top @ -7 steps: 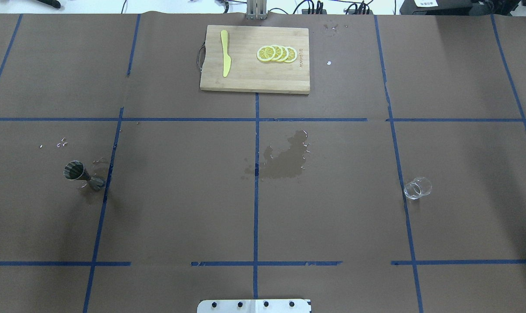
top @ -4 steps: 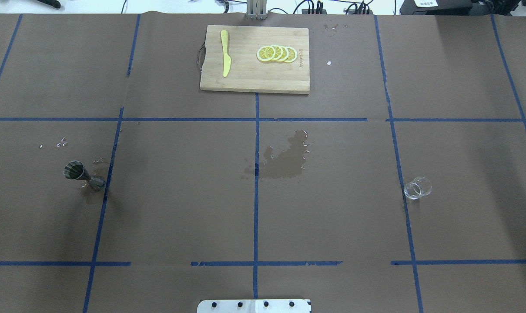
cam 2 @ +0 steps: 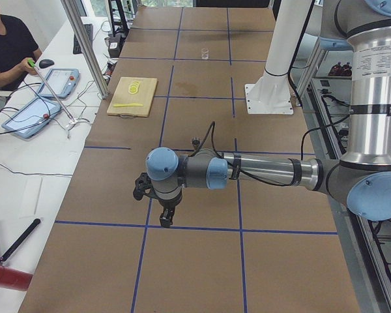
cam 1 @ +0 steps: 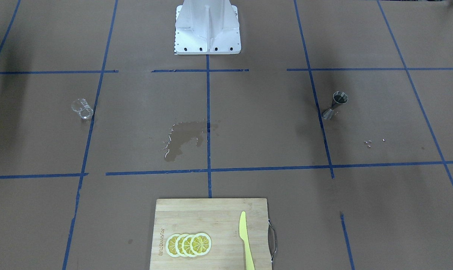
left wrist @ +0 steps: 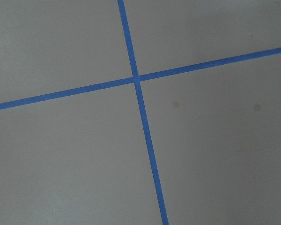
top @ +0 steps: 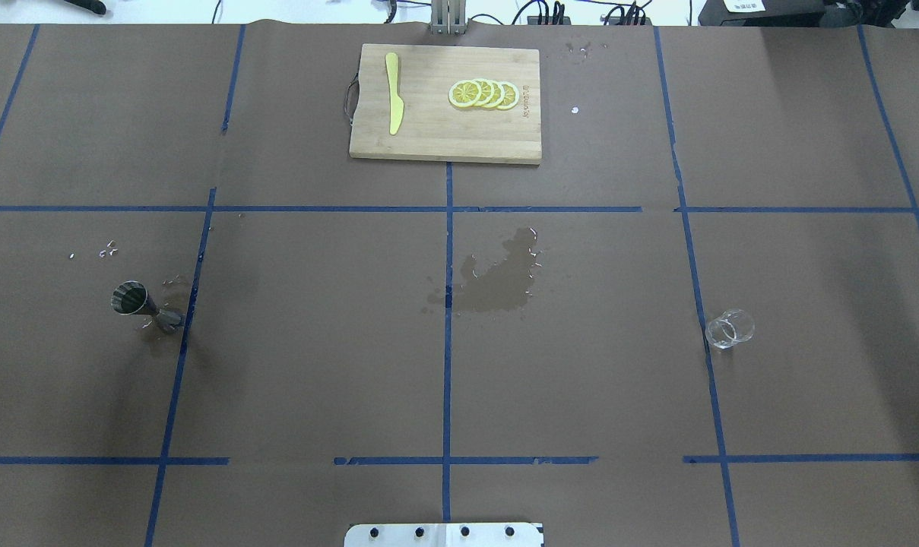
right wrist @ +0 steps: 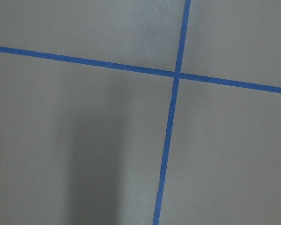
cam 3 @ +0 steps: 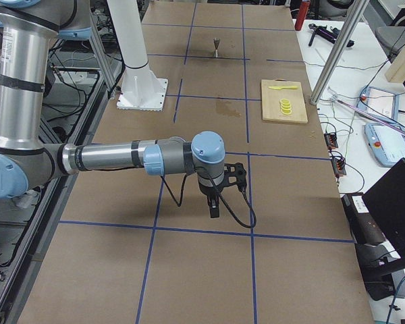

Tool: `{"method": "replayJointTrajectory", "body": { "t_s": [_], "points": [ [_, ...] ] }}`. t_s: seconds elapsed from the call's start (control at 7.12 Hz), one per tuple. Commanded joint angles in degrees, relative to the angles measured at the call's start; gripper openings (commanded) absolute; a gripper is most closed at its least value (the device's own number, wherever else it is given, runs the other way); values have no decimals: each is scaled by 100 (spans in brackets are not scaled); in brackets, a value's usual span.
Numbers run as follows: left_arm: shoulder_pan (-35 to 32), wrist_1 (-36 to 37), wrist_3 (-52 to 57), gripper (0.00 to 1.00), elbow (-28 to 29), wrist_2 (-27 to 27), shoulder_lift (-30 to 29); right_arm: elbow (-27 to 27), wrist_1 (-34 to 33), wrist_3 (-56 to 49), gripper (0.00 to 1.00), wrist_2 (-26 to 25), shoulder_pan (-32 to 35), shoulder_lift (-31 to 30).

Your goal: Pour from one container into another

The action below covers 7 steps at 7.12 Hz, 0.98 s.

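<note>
In the front view, the small glass cup stands on the brown table on the picture's left, just beside a blue tape line. The metal jigger stands well apart from it on the picture's right, also beside a tape line. A wet spot lies between them. A wooden board at the bottom holds lemon slices and a yellow knife. The white robot base is at the top. From overhead, the jigger is on the left and the cup on the right, both standing up, with the wet spot in the middle. In the left side view, the left gripper points down over the table near a tape line, far from the cup at the far end. I cannot tell if its fingers are apart or together. A person sits at the top left. In the right side view, the right gripper points down too, far from the jigger. I cannot tell about its fingers either. Both wrist views show only table and crossing tape lines.
</note>
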Motion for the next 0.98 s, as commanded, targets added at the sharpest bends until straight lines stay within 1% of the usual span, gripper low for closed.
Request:
{"method": "replayJointTrajectory", "body": {
  "t_s": [0.0,0.14,0.28,0.42,0.56,0.84],
  "points": [
    [6,-88,-5,100,102,5,-25,-7,9,3,100,46,-75,2],
    [6,-62,-13,100,129,40,-78,-33,9,3,100,37,-75,11],
    [-37,-36,-22,100,321,14,-61,-207,9,-5,100,37,-75,176],
    [-307,-53,-13,100,506,5,-35,-322,9,-6,100,37,-75,291],
    [-467,-53,-13,100,516,14,-52,-358,0,3,100,2,-136,362],
    [-451,-62,-13,100,464,49,-114,-420,9,-6,100,28,-189,371]
  ]
}}
